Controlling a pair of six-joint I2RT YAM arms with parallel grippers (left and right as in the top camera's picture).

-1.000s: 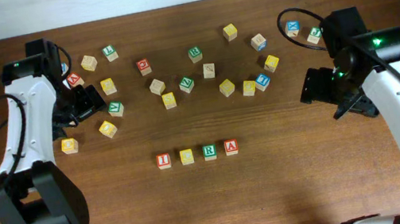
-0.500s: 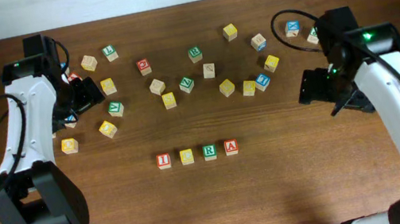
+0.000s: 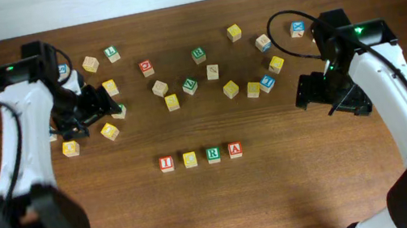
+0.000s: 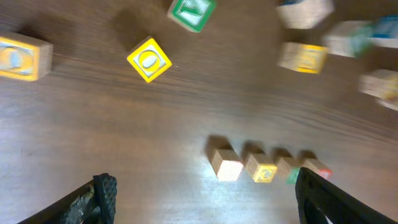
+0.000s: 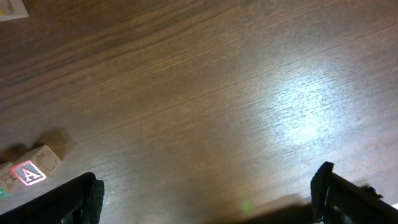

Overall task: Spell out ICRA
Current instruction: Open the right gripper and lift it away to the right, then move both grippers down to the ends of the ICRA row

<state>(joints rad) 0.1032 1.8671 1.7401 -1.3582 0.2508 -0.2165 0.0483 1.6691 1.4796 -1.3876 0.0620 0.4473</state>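
Note:
Four letter blocks stand in a row at the front middle of the table: a red I block (image 3: pixel 165 163), a yellow block (image 3: pixel 189 159) whose letter I cannot read, a green R block (image 3: pixel 213 155) and a red A block (image 3: pixel 235 150). The row shows blurred in the left wrist view (image 4: pixel 261 168). The A block shows at the lower left of the right wrist view (image 5: pixel 30 171). My left gripper (image 3: pixel 104 105) (image 4: pixel 208 202) is open and empty among the loose blocks at the left. My right gripper (image 3: pixel 300 94) (image 5: pixel 208 199) is open and empty over bare wood, right of the row.
Several loose letter blocks lie scattered across the back of the table, from a yellow one (image 3: pixel 70 148) at the left to a blue one (image 3: pixel 298 28) at the right. A yellow block (image 4: pixel 149 60) and a green block (image 4: pixel 191 12) lie ahead of my left gripper.
My left gripper has moved right, towards the loose blocks. My right arm has moved a little left. The row of four blocks has not moved.

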